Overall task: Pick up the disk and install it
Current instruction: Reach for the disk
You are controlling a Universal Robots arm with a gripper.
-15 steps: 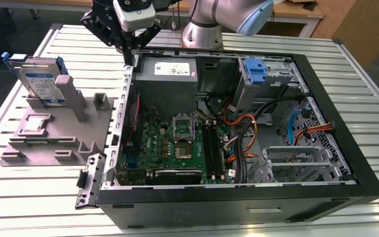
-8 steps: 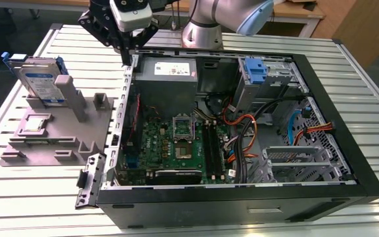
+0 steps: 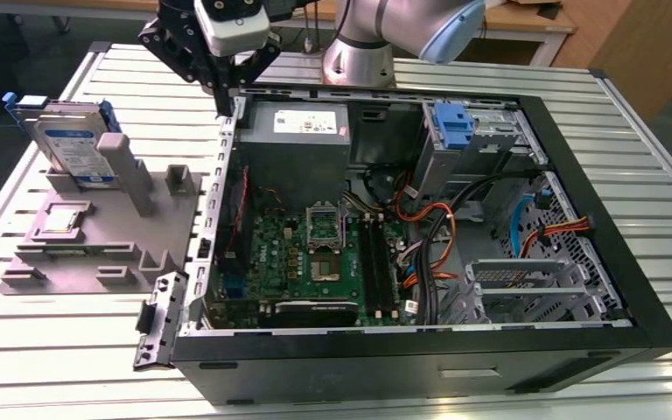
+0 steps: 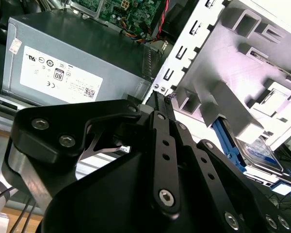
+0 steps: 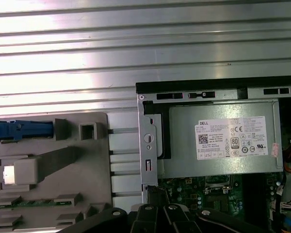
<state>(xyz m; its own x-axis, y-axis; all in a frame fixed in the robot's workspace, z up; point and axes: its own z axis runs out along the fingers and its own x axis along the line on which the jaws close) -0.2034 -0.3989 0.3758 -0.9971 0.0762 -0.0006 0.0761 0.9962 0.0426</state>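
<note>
On grey fixture (image 3: 102,236), blue-railed silver disk (image 3: 70,144)

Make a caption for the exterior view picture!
The shut, empty gripper hangs at the edge of the open computer case, while the disk stands in the grey holder beside it.

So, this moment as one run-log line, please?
hand: shut, empty, by case edge | disk: upright in grey holder, not grasped | install: not done
</note>
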